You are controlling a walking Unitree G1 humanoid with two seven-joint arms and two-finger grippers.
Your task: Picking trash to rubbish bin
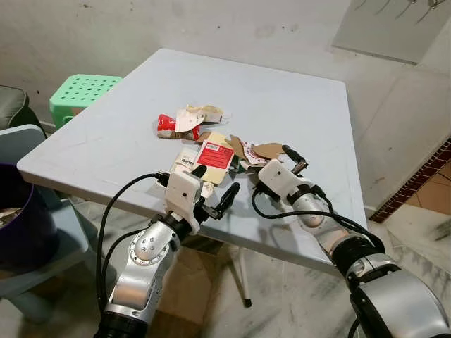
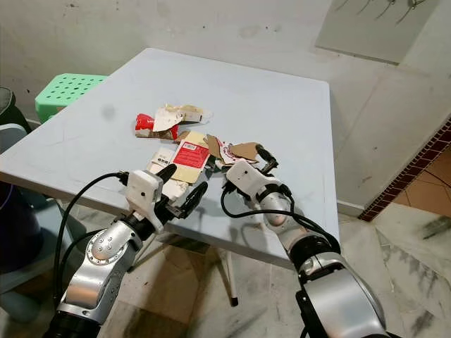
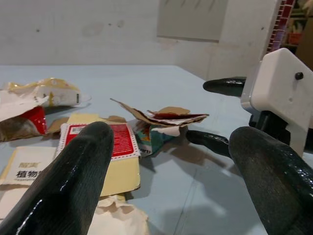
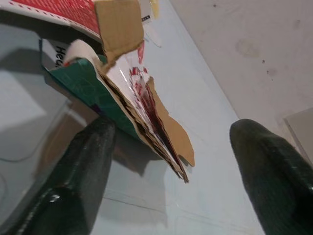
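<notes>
Nearest the camera, both silver arms are raised over the near edge of the pale grey-blue square worktop (image 1: 296,127). The left gripper (image 1: 213,191) is held just above the worktop at the near side of the litter, its two black fingers (image 3: 73,181) spread apart with nothing between them. The right gripper (image 1: 285,160) is set at the right side of the pile; its fingers (image 4: 83,171) are opened wide, one on either side of a torn stack of brown and green cardboard scraps (image 4: 142,117), without being closed on it.

Just beyond the left gripper, a flat cream cardboard piece with a red printed label (image 1: 215,155) is seen lying on the worktop, with a white printed card (image 3: 27,166) beside it and crumpled pale paper at its near edge. Farther back, a crumpled red and white wrapper (image 1: 176,127) and a pale yellowish packet (image 1: 204,111) are found touching each other, slightly apart from the nearer pile.

To the left of the worktop, a dark purple rubbish bin (image 1: 28,225) is partly seen on a light blue plastic chair (image 1: 21,137). Beyond it, a green perforated plastic stool (image 1: 81,91) stands against the stained white wall (image 1: 211,24).
</notes>
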